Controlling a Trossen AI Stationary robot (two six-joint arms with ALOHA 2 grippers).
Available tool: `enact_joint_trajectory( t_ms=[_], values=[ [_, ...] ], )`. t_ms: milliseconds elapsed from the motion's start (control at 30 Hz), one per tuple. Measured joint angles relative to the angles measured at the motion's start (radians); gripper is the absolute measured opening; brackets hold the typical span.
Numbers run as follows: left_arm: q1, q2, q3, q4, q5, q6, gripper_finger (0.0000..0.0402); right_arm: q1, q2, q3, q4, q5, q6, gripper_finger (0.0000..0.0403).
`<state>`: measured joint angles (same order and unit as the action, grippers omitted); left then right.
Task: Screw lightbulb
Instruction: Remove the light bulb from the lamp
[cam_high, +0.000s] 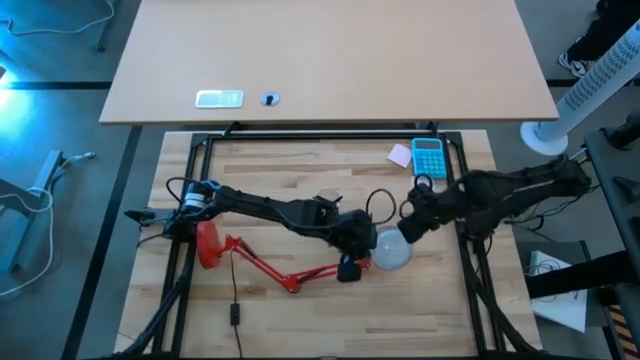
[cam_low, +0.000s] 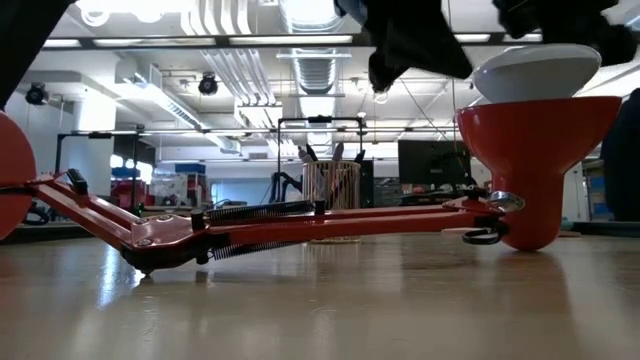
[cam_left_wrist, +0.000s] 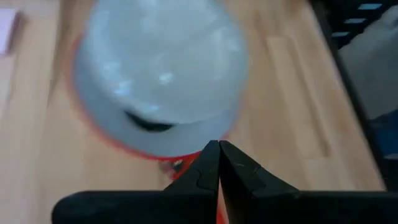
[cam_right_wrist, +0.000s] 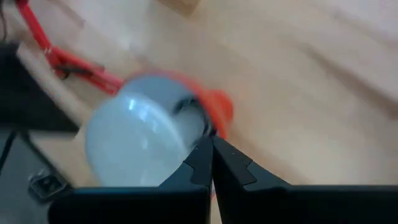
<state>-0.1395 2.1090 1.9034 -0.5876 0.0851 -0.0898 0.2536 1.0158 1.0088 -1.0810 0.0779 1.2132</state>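
lamp base (cam_high: 207, 245): red, left part of the table (cam_high: 300, 185), arm lying flat toward the shade
left gripper (cam_high: 357, 247): fingers pressed together, holding nothing, just left of the shade
lightbulb (cam_high: 391, 248): white dome up, sitting in the red shade (cam_low: 535, 165), mid-table
right gripper (cam_high: 412, 226): fingers together, empty, just beside the bulb's upper right
calculator (cam_high: 429, 157): blue, far right rear, pink note (cam_high: 400, 154) beside it

The lightbulb (cam_left_wrist: 163, 68) is smeared by blur in both wrist views, and its neck is sunk out of sight in the red lamp shade (cam_low: 535, 150). In the low view the arms are cut off by the top edge. The pale tag (cam_high: 219, 98) on the far counter is too small to read.
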Motion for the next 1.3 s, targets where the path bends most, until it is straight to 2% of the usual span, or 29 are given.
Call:
enact_joint_trajectory(
  t_ms=[267, 367, 633, 833, 1000, 1133, 1300],
  values=[
    [0.074, 0.0, 0.0, -0.009, -0.007, 0.012, 0.0, 0.21, 0.016, 0.0, -0.034, -0.057, 0.244, 0.0],
    [0.076, 0.0, 0.0, 0.005, 0.001, 0.029, 0.0, 0.248, 0.042, 0.0, -0.03, -0.056, 0.283, 0.0],
    [0.046, 0.0, 0.0, 0.044, 0.03, 0.041, 0.0, 0.207, 0.081, 0.0, 0.016, -0.026, 0.209, 0.0],
    [0.004, 0.0, 0.0, 0.052, 0.035, 0.05, 0.0, 0.112, 0.061, 0.0, 0.016, 0.011, 0.101, 0.0],
    [-0.017, 0.0, 0.0, 0.09, 0.073, 0.045, 0.0, 0.033, 0.049, -0.002, 0.015, -0.001, 0.0, 0.0],
    [-0.01, -0.007, 0.0, 0.035, 0.063, 0.044, 0.0, 0.048, 0.037, -0.002, 0.011, -0.042, 0.004, 0.0],
    [0.033, -0.016, 0.0, -0.019, 0.014, 0.044, 0.0, 0.149, 0.034, -0.002, 0.009, -0.057, 0.109, 0.0]
  ],
)
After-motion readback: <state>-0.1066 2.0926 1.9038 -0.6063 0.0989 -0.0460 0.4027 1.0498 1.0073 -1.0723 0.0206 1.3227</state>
